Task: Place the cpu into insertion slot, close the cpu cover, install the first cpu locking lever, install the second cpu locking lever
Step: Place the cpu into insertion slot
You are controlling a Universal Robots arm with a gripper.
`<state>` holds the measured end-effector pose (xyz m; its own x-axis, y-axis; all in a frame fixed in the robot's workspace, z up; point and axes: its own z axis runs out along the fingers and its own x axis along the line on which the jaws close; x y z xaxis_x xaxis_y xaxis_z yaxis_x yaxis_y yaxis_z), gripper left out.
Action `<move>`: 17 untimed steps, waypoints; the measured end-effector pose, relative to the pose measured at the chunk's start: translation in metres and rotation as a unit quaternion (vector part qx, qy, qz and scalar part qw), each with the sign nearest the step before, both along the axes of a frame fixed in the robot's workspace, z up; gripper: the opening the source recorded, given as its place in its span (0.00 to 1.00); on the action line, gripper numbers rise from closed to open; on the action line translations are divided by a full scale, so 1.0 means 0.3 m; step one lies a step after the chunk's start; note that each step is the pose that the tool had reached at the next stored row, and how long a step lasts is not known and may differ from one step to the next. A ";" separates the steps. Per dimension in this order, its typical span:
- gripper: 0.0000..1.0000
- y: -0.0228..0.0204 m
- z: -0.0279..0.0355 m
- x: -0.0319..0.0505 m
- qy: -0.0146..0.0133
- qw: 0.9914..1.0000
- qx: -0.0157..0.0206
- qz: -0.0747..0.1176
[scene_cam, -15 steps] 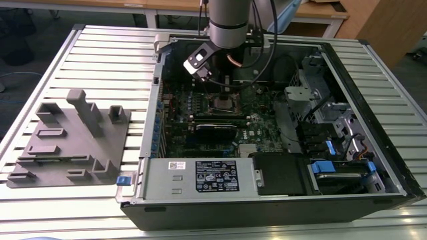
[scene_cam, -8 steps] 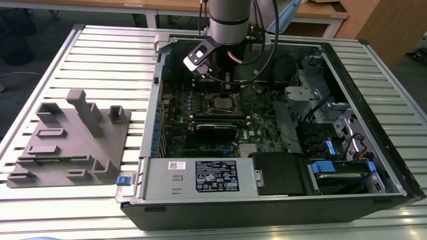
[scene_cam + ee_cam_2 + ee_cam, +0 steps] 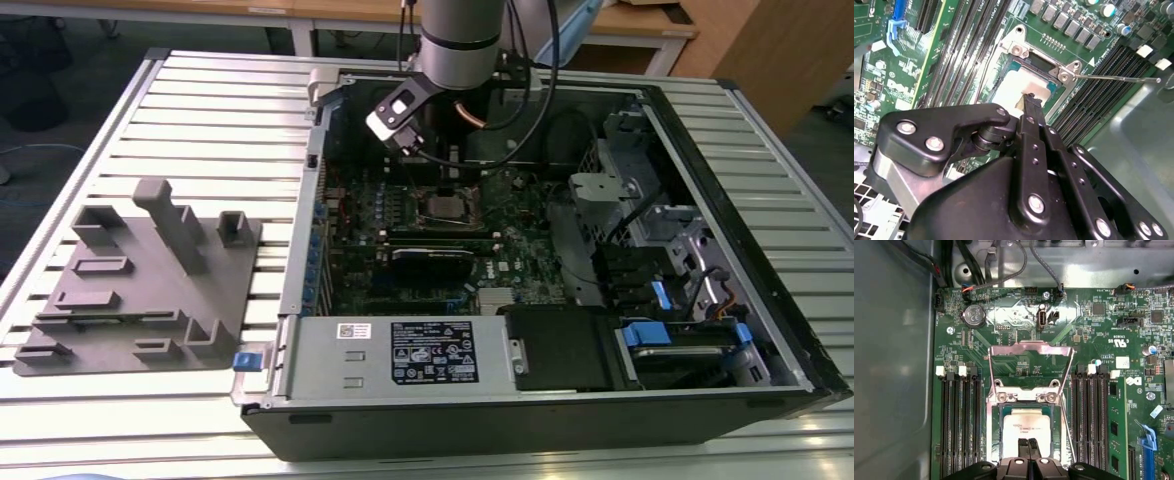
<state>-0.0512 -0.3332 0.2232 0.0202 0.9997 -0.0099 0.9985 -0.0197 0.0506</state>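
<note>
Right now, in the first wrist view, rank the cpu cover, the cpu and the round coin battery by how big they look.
1. cpu cover, swung open, so nearness to the camera may inflate it.
2. cpu.
3. coin battery, clearly the smallest.

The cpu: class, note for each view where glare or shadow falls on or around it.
First wrist view: the cpu shows pale glare, and the circuit board shines near the cpu cover. Second wrist view: cpu washed nearly white. Exterior view: the computer case interior is shadowed.
</note>
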 end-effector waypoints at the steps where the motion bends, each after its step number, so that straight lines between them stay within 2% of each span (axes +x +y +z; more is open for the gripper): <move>1: 0.11 0.000 0.000 0.000 0.001 1.000 0.000 0.000; 9: 0.11 0.000 0.007 0.000 0.001 1.000 0.001 0.000; 10: 0.11 0.000 0.007 0.000 0.001 1.000 0.003 0.000; 11: 0.11 0.000 0.007 0.000 0.001 1.000 0.009 0.000; 12: 0.11 0.000 0.007 0.000 0.000 1.000 0.010 0.000; 17: 0.11 0.000 0.007 0.000 0.000 1.000 0.009 0.000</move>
<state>-0.0511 -0.3332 0.2252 0.0202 0.9998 0.0087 0.9986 -0.0206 0.0493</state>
